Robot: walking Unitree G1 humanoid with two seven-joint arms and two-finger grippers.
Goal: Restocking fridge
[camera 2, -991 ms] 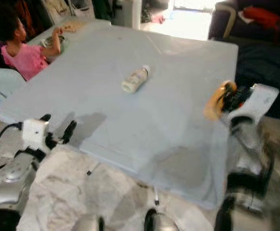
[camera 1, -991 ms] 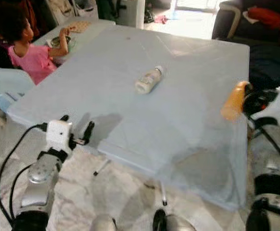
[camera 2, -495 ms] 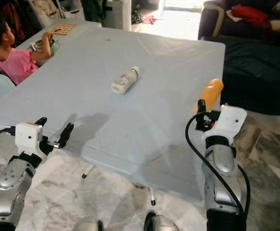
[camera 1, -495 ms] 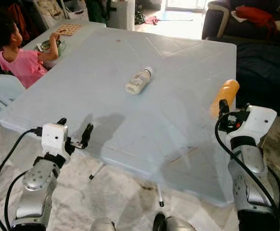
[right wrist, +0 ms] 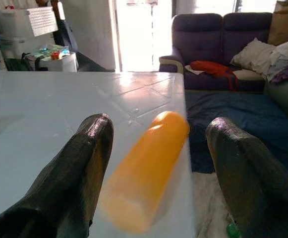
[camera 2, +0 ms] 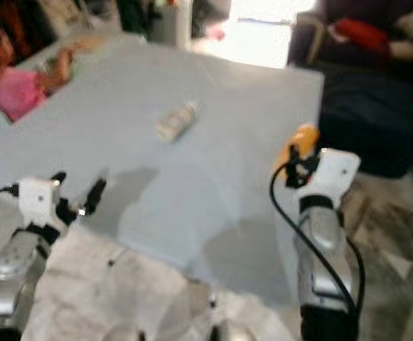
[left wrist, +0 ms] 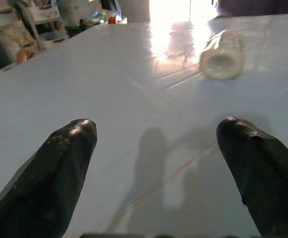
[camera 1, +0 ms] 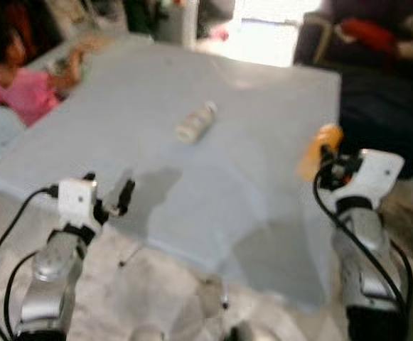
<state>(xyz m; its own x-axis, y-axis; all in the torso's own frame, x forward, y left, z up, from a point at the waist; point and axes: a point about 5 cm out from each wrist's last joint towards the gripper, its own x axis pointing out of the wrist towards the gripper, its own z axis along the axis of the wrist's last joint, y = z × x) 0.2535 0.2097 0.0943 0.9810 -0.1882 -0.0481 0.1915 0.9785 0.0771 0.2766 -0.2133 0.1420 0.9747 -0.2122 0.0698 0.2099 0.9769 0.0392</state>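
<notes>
An orange bottle [right wrist: 146,168] lies on its side at the right edge of the pale blue table [camera 1: 249,213]. My right gripper [right wrist: 156,198] is open just behind it, one black finger [right wrist: 74,173] on each side and a gap to the bottle [camera 1: 318,145] on both. A white bottle [camera 1: 195,122] lies on its side in the middle of the table, also ahead of the left wrist [left wrist: 222,55]. My left gripper [camera 1: 108,186] is open over the table's near left edge, with nothing between its fingers [left wrist: 59,168].
A person in a pink top [camera 1: 21,85] sits at the far left corner of the table. A dark sofa [right wrist: 218,29] with a red item and cushions stands beyond the table's right side. Marbled floor lies below the near edge.
My right gripper swung in from the orange bottle's right side to sit behind it, fingers straddling it. The head view has shifted and is blurred. Both bottles lie where they were.
</notes>
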